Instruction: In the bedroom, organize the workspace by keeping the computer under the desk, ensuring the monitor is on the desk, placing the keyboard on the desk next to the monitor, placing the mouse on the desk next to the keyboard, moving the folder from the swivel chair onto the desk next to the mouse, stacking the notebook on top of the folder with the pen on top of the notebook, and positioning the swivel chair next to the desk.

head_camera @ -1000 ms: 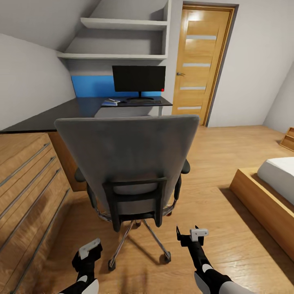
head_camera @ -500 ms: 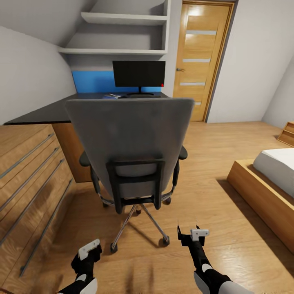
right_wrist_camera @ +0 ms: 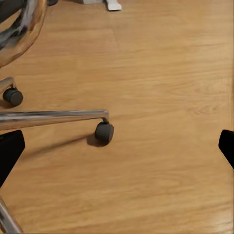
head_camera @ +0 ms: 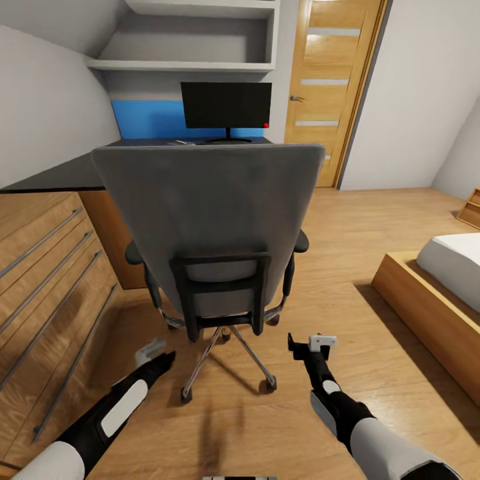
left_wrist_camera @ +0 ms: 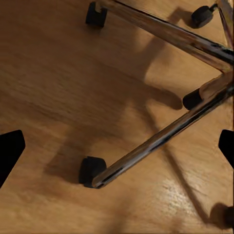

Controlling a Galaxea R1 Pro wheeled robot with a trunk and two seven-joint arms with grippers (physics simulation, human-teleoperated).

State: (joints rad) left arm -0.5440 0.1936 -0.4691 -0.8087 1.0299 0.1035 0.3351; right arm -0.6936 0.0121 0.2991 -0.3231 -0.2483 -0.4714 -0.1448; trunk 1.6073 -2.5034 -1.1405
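Nearest in the head view, both arms reach forward low over the wooden floor (head_camera: 373,220). The left gripper (head_camera: 155,351) is blurred there, so its fingers are hard to read; in the left wrist view the two dark fingertips (left_wrist_camera: 9,151) sit at opposite edges of the picture, wide apart, with nothing between them but floor and chrome. The right gripper (head_camera: 313,345) hangs just right of the chair's base, and in the right wrist view its fingertips (right_wrist_camera: 9,148) likewise stand far apart around bare floor.

Just beyond the grippers stands the swivel chair (head_camera: 210,220), its grey back turned to the camera, so the seat faces away toward the desk. The back hides the seat surface. Its chrome star base (head_camera: 227,360) spreads on the floor between the two grippers; the left wrist view shows one leg ending in a black caster (left_wrist_camera: 90,170), and the right wrist view shows another caster (right_wrist_camera: 104,131).

To the left, a light wooden dresser (head_camera: 40,280) is cut off by the picture's edge.

Farther on, the desk (head_camera: 67,175) shows as a glossy black top, largely covered by the chair back. On its far end the monitor (head_camera: 227,105) stands upright, screen facing the camera, long axis left to right, red dot at its lower right corner. Small items lie before its base, too small to identify. Behind are a blue wall panel (head_camera: 147,120), shelves (head_camera: 187,65) and, to the right, a wooden door (head_camera: 330,87). A bed (head_camera: 440,293) is cropped at the right.
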